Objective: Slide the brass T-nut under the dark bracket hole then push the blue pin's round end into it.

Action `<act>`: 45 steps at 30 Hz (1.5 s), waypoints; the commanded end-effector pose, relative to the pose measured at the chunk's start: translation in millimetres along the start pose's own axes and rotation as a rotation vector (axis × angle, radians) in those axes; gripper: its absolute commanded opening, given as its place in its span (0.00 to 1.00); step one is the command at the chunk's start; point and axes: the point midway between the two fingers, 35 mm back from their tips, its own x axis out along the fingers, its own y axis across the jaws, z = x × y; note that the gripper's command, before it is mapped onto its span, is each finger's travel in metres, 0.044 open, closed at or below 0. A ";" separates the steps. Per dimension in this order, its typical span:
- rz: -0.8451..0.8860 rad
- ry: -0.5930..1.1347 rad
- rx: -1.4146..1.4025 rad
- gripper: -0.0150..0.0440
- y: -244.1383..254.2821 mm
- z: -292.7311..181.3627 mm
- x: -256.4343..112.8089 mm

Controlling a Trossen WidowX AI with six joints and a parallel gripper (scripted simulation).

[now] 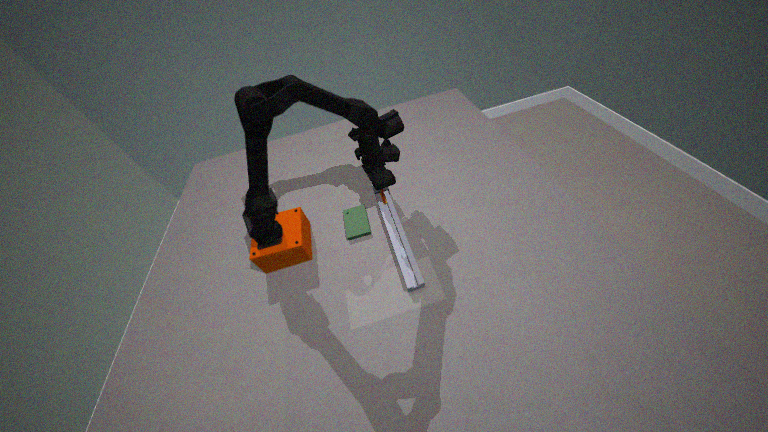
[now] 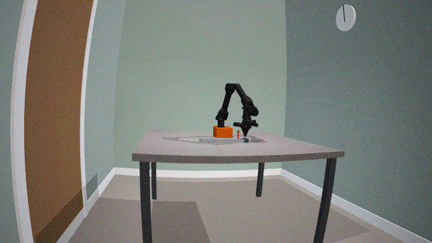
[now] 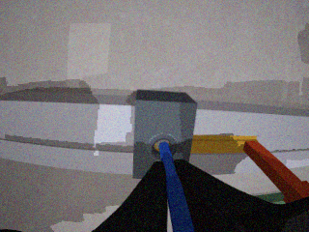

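Observation:
My gripper is shut on the blue pin, just above the dark bracket. In the wrist view the pin's lower end is at the bracket hole and covers part of it; how deep it reaches cannot be told. A bit of brass shows in the hole beside the pin. The brass T-nut lies in the slot of the aluminum rail and runs under the bracket. Its orange handle sticks up beside the bracket, clear of the fingers.
The green tray lies between the rail and the orange base block; no pin shows in it. The upright handle stands close to my fingers on the right in the wrist view. The rail stretches away from the bracket toward the top camera.

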 end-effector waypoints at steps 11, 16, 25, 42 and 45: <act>-0.001 0.009 -0.003 0.00 0.2 -2.7 6.2; -0.001 0.009 -0.003 0.00 0.1 -2.1 6.2; 0.000 0.002 -0.001 0.00 0.4 -0.7 5.2; 0.004 0.044 -0.003 0.00 0.2 1.9 5.3; 0.005 0.053 -0.003 0.00 0.2 2.4 5.3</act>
